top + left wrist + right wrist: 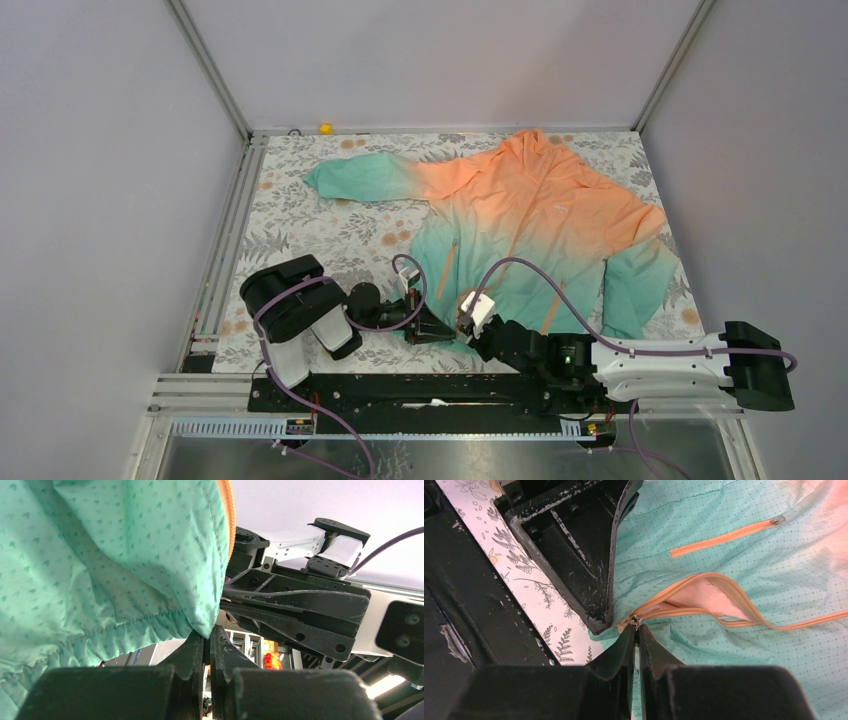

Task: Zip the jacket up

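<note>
The jacket (530,215) lies spread on the floral table cover, orange at the shoulders and teal at the hem, hem toward me. My left gripper (440,330) is shut on the teal hem corner (197,617) beside the zipper's bottom end. My right gripper (468,322) is shut on the small metal zipper pull (636,623) at the bottom of the orange front zipper (704,580). Just above the pull the zipper gapes open and shows pink lining. The two grippers sit tip to tip at the hem.
A floral cover (300,225) lies over the table. The jacket's left sleeve (370,178) stretches to the back left, the right sleeve (635,285) folds down at the right. A small yellow object (325,128) sits at the back edge. An orange pocket zip (724,537) runs beside the front zipper.
</note>
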Available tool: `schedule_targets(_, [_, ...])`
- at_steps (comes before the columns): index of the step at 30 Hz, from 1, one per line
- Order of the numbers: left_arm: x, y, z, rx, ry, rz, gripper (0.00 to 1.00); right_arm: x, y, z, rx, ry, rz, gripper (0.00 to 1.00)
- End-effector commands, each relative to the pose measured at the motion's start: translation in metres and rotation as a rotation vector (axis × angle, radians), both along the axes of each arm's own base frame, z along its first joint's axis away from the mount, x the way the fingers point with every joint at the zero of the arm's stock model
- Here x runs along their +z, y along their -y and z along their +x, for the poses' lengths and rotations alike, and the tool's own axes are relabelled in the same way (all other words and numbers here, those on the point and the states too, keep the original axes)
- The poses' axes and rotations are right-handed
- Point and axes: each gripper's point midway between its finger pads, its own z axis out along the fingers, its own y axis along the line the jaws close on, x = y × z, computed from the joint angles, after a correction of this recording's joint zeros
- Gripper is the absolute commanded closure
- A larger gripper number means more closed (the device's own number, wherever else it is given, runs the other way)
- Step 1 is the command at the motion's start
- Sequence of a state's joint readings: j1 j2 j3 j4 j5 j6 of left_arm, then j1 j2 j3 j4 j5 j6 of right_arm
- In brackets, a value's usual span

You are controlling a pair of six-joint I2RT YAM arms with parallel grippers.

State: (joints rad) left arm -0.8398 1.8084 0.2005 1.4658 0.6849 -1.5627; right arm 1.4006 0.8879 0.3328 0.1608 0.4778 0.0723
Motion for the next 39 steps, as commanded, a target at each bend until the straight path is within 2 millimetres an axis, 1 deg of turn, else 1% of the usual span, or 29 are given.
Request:
schedule_targets(1, [0.012,-0.003,-0.012,-0.043,0.08,-0.065,1.0,0.028,-0.012,0.003,-0.069,-0.049,0.115,0.93])
schedule_targets(2, [0.012,-0.003,-0.012,-0.042,0.083,-0.066,1.0,0.028,-0.011,0.004,-0.09,-0.061,0.124,0.99])
schedule_targets(3, [0.013,-0.003,-0.012,-0.041,0.083,-0.068,1.0,0.026,-0.01,0.004,-0.105,-0.07,0.131,1.0])
schedule_targets(7, [0.016,-0.002,-0.012,-0.043,0.091,-0.076,1.0,0.027,-0.016,0.001,-0.108,-0.108,0.174,1.0])
schedule_targets(15, [0.019,-0.002,-0.013,-0.043,0.094,-0.084,1.0,0.022,-0.021,-0.001,-0.099,-0.12,0.156,0.88])
schedule_targets(17, [0.02,-0.002,-0.013,-0.043,0.094,-0.085,1.0,0.021,-0.021,-0.002,-0.086,-0.12,0.153,0.91])
schedule_targets(19, [0.02,-0.002,-0.013,-0.043,0.093,-0.086,1.0,0.02,-0.021,-0.003,-0.08,-0.12,0.148,0.92])
schedule_targets(20, [0.02,-0.002,-0.014,-0.044,0.094,-0.087,1.0,0.02,-0.021,-0.003,-0.079,-0.121,0.148,0.91])
schedule_targets(22, [0.021,-0.002,-0.013,-0.045,0.094,-0.087,1.0,0.019,-0.022,-0.004,-0.072,-0.123,0.146,0.84])
schedule_targets(25, [0.021,-0.002,-0.014,-0.046,0.094,-0.089,1.0,0.018,-0.023,-0.006,-0.053,-0.125,0.138,0.8])
schedule_targets(26, [0.022,-0.002,-0.014,-0.045,0.095,-0.09,1.0,0.018,-0.023,-0.007,-0.047,-0.123,0.134,0.8])
schedule_targets(29, [0.022,-0.002,-0.014,-0.045,0.094,-0.091,1.0,0.016,-0.023,-0.007,-0.04,-0.119,0.123,0.9])
schedule_targets(31, [0.022,-0.002,-0.014,-0.044,0.095,-0.09,1.0,0.017,-0.023,-0.006,-0.045,-0.114,0.124,0.93])
schedule_targets(32, [0.022,-0.003,-0.014,-0.044,0.094,-0.089,1.0,0.017,-0.022,-0.005,-0.052,-0.115,0.127,0.92])
schedule_targets(34, [0.02,-0.003,-0.014,-0.044,0.091,-0.085,1.0,0.02,-0.023,-0.005,-0.061,-0.12,0.143,0.84])
schedule_targets(36, [0.02,-0.003,-0.015,-0.045,0.091,-0.085,1.0,0.021,-0.023,-0.006,-0.059,-0.124,0.149,0.83])
schedule_targets(37, [0.02,-0.003,-0.015,-0.046,0.091,-0.084,1.0,0.022,-0.023,-0.006,-0.056,-0.126,0.15,0.84])
schedule_targets(39, [0.02,-0.003,-0.015,-0.046,0.093,-0.086,1.0,0.023,-0.025,-0.007,-0.05,-0.13,0.15,0.94])
